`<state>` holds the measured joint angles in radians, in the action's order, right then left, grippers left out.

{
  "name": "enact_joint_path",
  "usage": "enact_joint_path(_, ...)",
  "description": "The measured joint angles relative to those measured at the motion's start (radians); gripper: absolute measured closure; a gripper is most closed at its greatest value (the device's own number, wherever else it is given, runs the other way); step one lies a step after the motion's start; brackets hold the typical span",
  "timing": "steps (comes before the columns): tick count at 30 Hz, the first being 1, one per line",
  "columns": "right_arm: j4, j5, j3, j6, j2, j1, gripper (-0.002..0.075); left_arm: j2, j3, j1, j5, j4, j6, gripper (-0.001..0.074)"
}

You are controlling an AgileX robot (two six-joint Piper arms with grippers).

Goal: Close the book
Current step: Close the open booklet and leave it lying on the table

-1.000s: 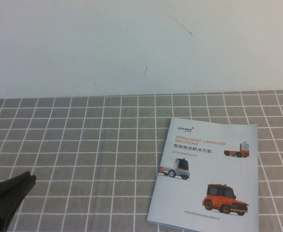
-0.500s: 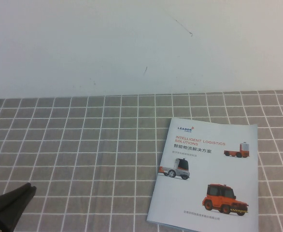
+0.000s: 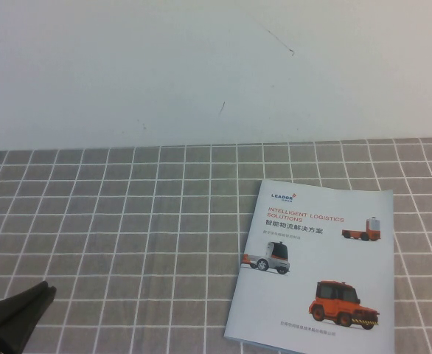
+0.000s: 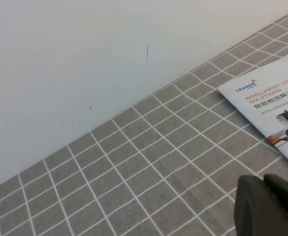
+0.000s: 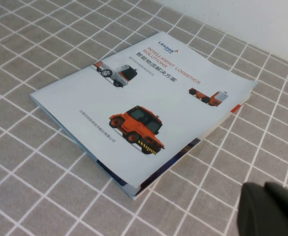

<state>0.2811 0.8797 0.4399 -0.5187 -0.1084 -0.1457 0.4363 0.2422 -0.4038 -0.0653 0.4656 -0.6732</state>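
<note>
Left claw [image 3: 45,293] sits low at the near-left corner of the counter [image 3: 127,221], clenched on nothing, its dark tips pressed into one wedge. It is well apart from anything, which reads as an arm parked out of the way. The right claw [image 5: 269,196] shows only as a dark corner in its own wrist view and does not appear in the high view. Whether it is released or clenched I cannot tell, but it hangs near the book's [image 3: 315,265] outer page edge and touches nothing.

The book lies flat on the grey checked cloth on the robot's right side, front cover up, with the vehicles and title showing. It sits a little askew to the grid. Its spine is toward the middle of the counter, and its page edge faces away from the left arm. From the right wrist, that page edge gapes slightly at the near corner.

By the look of it the closing is done, and neither claw has reason to hold anything.
</note>
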Motion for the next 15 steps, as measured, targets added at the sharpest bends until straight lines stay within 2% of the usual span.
enact_joint_path(8, 0.001, 0.0, 0.0, 0.0, 0.0, 0.0, 0.0729, 0.0, -0.002, 0.0, 0.006, 0.0, 0.0, 0.0738)
enact_joint_path(15, 0.005, 0.0, 0.0, 0.0, 0.0, 0.0, 0.0729, -0.123, -0.086, 0.041, 0.154, 0.004, -0.001, 0.0738)
